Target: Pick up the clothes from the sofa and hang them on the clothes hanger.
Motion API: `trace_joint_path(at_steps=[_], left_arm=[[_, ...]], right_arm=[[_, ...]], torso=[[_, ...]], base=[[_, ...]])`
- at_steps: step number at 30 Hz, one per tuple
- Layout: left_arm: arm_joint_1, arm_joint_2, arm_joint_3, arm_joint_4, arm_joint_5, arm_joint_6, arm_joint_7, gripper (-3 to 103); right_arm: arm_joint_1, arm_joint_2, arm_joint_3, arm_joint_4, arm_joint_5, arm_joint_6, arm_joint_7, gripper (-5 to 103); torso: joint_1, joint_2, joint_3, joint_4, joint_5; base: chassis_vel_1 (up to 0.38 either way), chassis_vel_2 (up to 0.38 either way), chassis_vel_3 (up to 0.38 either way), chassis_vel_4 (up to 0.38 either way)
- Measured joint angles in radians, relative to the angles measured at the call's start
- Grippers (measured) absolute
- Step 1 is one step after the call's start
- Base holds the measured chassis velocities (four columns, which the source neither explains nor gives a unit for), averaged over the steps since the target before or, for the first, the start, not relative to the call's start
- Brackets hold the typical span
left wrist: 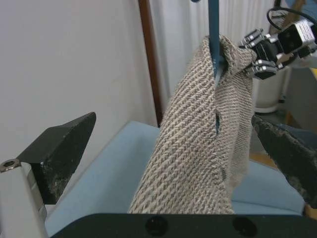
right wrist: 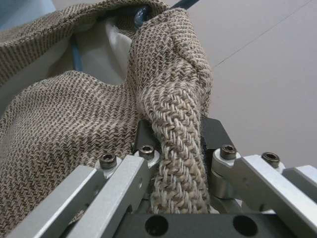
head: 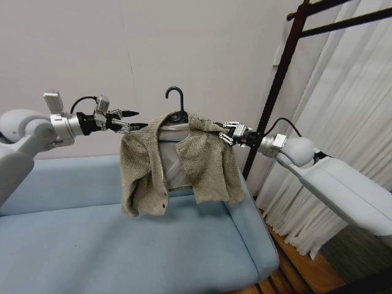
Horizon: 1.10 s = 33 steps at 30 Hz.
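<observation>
The robot's left arm (head: 21,130) and right arm (head: 349,184) wear smooth, pale grey-white shells with rounded joints. Each narrows to a silver metal wrist, where a thin black cable (head: 81,98) arcs out and back. A small white block (head: 54,101) sits on the left wrist. The left gripper (head: 133,120) has black, wedge-shaped fingers (left wrist: 62,153) flecked with pale scuffs, one on a pale bar with a socket screw (left wrist: 7,165). The right gripper (head: 220,132) is built of brushed silver linkage bars (right wrist: 119,193) pinned by dark hex-socket bolts (right wrist: 108,160) above a black base.
</observation>
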Motion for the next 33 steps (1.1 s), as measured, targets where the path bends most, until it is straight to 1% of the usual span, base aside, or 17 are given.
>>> trace_joint_path(at_steps=[2,3,4,5,6,8,9,10,13,20,21,23,25,28,30,32,33], left_arm=[[-0.088,-0.029,0.111,0.046,0.005,0.008,0.072,100],[-0.127,-0.045,0.16,0.073,0.021,0.011,0.099,100],[-0.16,-0.063,0.201,0.102,0.056,0.012,0.127,100],[-0.16,-0.063,0.201,0.102,0.056,0.012,0.127,100],[-0.172,-0.071,0.215,0.117,0.076,0.011,0.14,100],[-0.212,-0.101,0.258,0.169,0.14,0.002,0.176,100],[-0.212,-0.101,0.258,0.169,0.14,0.002,0.176,100],[-0.233,-0.119,0.277,0.193,0.16,0.0,0.186,100],[-0.272,-0.151,0.306,0.221,0.18,-0.001,0.205,100],[-0.308,-0.184,0.339,0.225,0.183,-0.001,0.214,100],[-0.31,-0.186,0.342,0.226,0.183,-0.001,0.219,103],[-0.315,-0.191,0.35,0.228,0.187,0.0,0.242,94],[-0.317,-0.191,0.353,0.229,0.189,0.0,0.252,94],[-0.329,-0.195,0.371,0.231,0.208,-0.001,0.289,79],[-0.337,-0.203,0.377,0.233,0.225,-0.003,0.3,68],[-0.34,-0.207,0.378,0.235,0.235,-0.004,0.304,68],[-0.345,-0.213,0.379,0.239,0.248,-0.007,0.31,62]], right_arm=[[0.016,-0.013,-0.017,0.003,0.016,-0.002,-0.005,11],[0.023,-0.018,-0.024,0.003,0.026,-0.003,-0.006,11],[0.03,-0.02,-0.028,0.004,0.035,-0.005,-0.007,11],[0.03,-0.02,-0.028,0.004,0.035,-0.005,-0.007,11],[0.032,-0.021,-0.03,0.006,0.038,-0.006,-0.007,11],[0.036,-0.025,-0.032,0.014,0.046,-0.009,-0.008,11],[0.036,-0.025,-0.032,0.014,0.046,-0.009,-0.008,11],[0.037,-0.028,-0.033,0.021,0.049,-0.011,-0.008,11],[0.036,-0.033,-0.033,0.03,0.052,-0.015,-0.006,11],[0.028,-0.038,-0.033,0.04,0.052,-0.018,0.005,11],[0.027,-0.04,-0.033,0.043,0.053,-0.019,0.008,11],[0.024,-0.047,-0.033,0.054,0.06,-0.025,0.015,11],[0.024,-0.05,-0.033,0.057,0.064,-0.028,0.018,11],[0.023,-0.06,-0.033,0.068,0.072,-0.033,0.022,11],[0.024,-0.069,-0.032,0.078,0.078,-0.038,0.029,11],[0.024,-0.073,-0.032,0.082,0.082,-0.04,0.032,11],[0.024,-0.079,-0.032,0.087,0.088,-0.042,0.037,11]], torso=[[0.0,0.0,0.0,-0.0001,-0.0001],[0.0,0.0,0.0,-0.0001,0.0],[0.0,0.0,0.0,0.0002,0.0001],[0.0,0.0,0.0,0.0002,0.0001],[0.0,0.0,0.0,0.0002,0.0],[0.0,0.0,0.0,0.0003,-0.0003],[0.0,0.0,0.0,0.0003,-0.0003],[0.0,0.0,0.0,0.0005,-0.0003],[0.0,0.0,0.0,0.0004,-0.0001],[0.0,0.0,0.0,0.0001,0.0],[0.0,0.0,0.0,0.0002,-0.0001],[0.0,0.0,0.0,0.0003,-0.0003],[0.0,0.0,0.0,0.0003,-0.0003],[0.0,0.0,0.0,0.0004,-0.0002],[0.0,0.0,0.0,0.0004,-0.0003],[0.0,0.0,0.0,0.0003,-0.0003],[0.0,0.0,0.0,0.0003,-0.0002]], base=[[0.0,0.0,0.0,0.0],[0.0,0.0,0.0,0.0],[0.0,0.0,0.0,0.0],[0.0,0.0,0.0,0.0],[0.0,0.0,0.0,0.0],[0.0,0.0,0.0,0.0],[0.0,0.0,0.0,0.0],[0.0,0.0,0.0,0.0],[0.0,0.0,0.0,0.0],[0.0,0.0,0.0,0.0],[0.0,0.0,0.0,0.0],[0.0,0.0,0.0,0.0],[0.0,0.0,0.0,0.0],[0.0,0.0,0.0,0.0],[0.0,0.0,0.0,0.0],[0.0,0.0,0.0,0.0],[0.0,0.0,0.0,0.0]])
